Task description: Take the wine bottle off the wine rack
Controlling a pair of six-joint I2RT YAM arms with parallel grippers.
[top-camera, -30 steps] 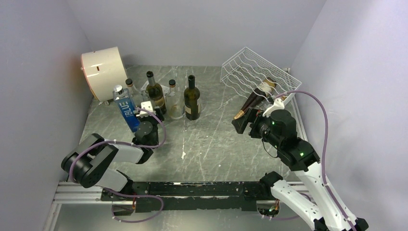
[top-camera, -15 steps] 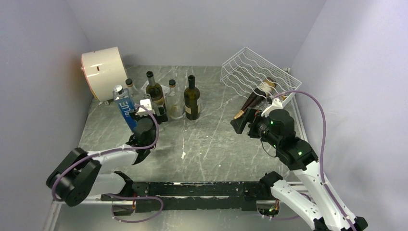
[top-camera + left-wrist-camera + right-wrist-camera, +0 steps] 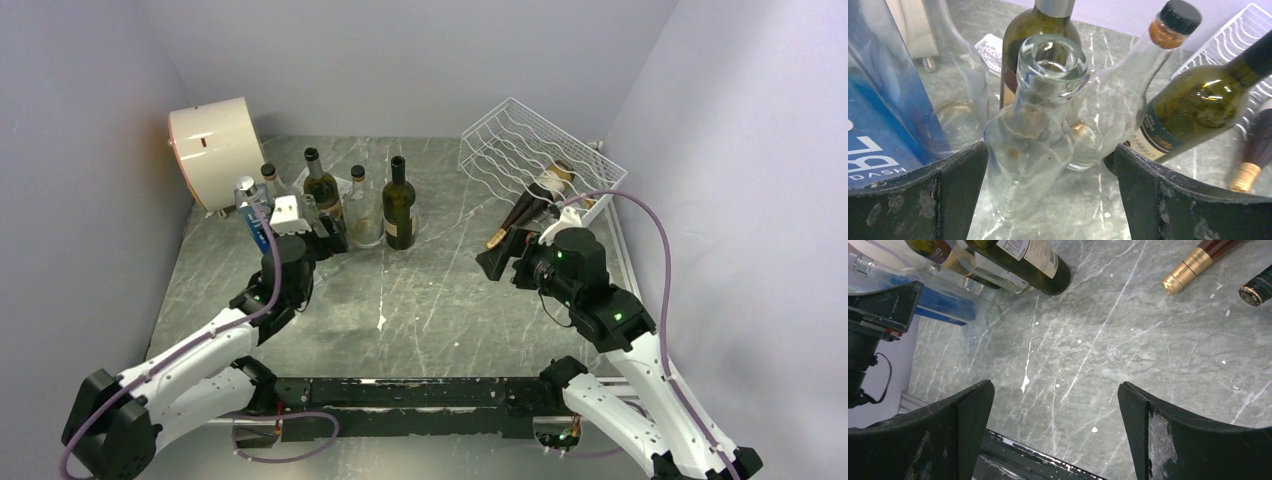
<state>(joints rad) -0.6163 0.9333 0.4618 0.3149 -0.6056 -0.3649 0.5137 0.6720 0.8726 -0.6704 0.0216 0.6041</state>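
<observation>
Wine bottle (image 3: 522,210), dark and with a gold-foil neck, is seen lying in the wine rack (image 3: 505,140) at the far right of the table (image 3: 440,300). Its neck is pointed out over the rack's near edge toward the middle of the table. A second bottle (image 3: 553,180) with a pale label is laid just beside it in the rack, and its dark-capped neck is seen next to the gold one in the right wrist view.

The right gripper (image 3: 1053,390) is held just in front of the two necks with its jaws spread wide. Nothing is grasped, and only bare marble is seen between its fingers.

The left gripper (image 3: 1045,152) is likewise spread wide and released, well apart from the rack, at a cluster of bottles on the left of the table. A clear glass bottle (image 3: 1048,90) with an open mouth is framed between its fingers; whether either finger touches it cannot be told. A blue water bottle (image 3: 878,125) is seen just beside the left finger. Behind these, a dark wine bottle (image 3: 322,190), a black-capped clear bottle (image 3: 358,205) and a green wine bottle (image 3: 399,205) are stood upright in a loose row. A cream drum (image 3: 212,148) is set in the far left corner.
</observation>
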